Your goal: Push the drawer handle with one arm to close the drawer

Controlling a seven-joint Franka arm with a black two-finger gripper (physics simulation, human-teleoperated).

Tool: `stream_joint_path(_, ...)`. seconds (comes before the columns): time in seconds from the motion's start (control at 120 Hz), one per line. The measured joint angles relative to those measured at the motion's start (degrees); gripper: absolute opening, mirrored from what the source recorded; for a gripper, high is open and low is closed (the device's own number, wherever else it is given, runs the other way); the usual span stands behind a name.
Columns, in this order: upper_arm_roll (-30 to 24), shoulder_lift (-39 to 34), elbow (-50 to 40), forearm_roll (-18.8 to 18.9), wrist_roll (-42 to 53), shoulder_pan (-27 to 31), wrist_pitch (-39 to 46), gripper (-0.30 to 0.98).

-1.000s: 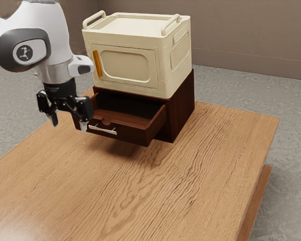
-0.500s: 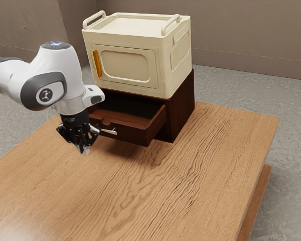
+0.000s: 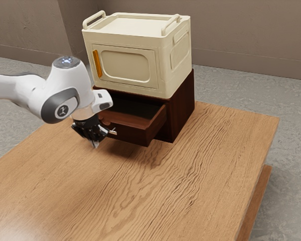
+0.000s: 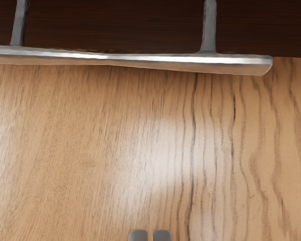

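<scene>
Exterior view: from its left edge to its right, as follows.
Arm (image 3: 62,103): white and grey, coming in from the exterior view's left, hand angled down.
Gripper (image 3: 95,144): black, just in front of the drawer front, low over the table; fingertips drawn together, pinching nothing.
Orange strip (image 3: 97,64): upright on the cream box's front, beside its door panel.
Drawer handle (image 3: 113,132): silver bar on the drawer front, partly behind the gripper, one end showing.
Cream box (image 3: 135,45): on top of the cabinet, a raised rail at each end.
Drawer (image 3: 133,135): open, sticking out of the cabinet beneath the box.
Cabinet (image 3: 182,110): dark brown wood, standing on the table.
Table (image 3: 200,170): light, strongly grained wood.
Wrist view: drawer handle (image 4: 140,58) on two posts; gripper (image 4: 150,235) tips side by side, a thin slit between them, tabletop visible between tips and bar.
</scene>
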Motion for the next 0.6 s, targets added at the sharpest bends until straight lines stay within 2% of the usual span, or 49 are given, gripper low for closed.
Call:
stream_joint_path(0.267, 0.1, 4.9, 3.4, -0.6, 4.6, 1.5, 4.4, -0.10)
stream_joint_path(0.6, -0.2, 11.2, 10.6, -1.3, 9.1, 4.0, 6.0, -0.10)
